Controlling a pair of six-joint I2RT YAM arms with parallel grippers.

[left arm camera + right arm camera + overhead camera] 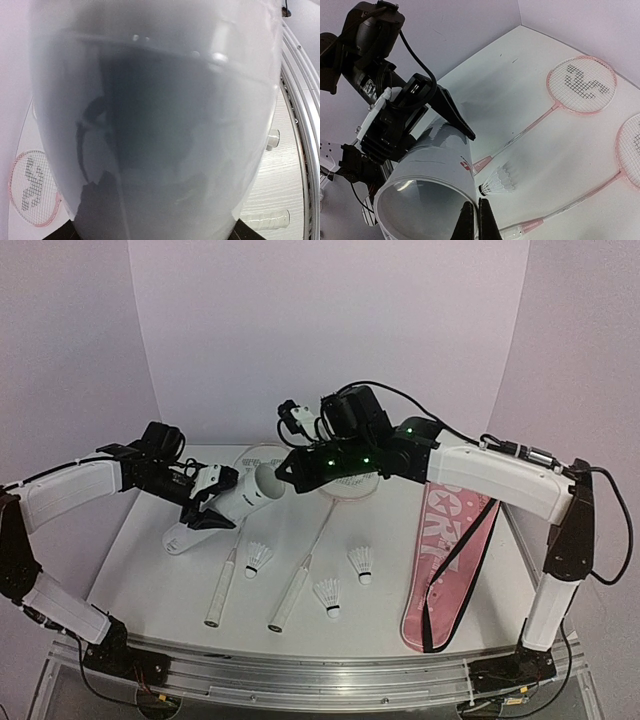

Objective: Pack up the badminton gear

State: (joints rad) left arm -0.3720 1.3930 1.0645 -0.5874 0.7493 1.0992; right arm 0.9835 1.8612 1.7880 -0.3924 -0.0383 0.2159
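Right wrist view: shuttlecock (501,180) lies on table (520,85) below closed right hand (476,220).

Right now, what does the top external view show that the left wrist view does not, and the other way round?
Only top external: the pink bag and all three shuttlecocks. Only left wrist: the tube so close that its glossy wall fills the frame, with dark shapes showing on it. Both: the tube and the rackets, though the left wrist catches only one head and two handle ends.
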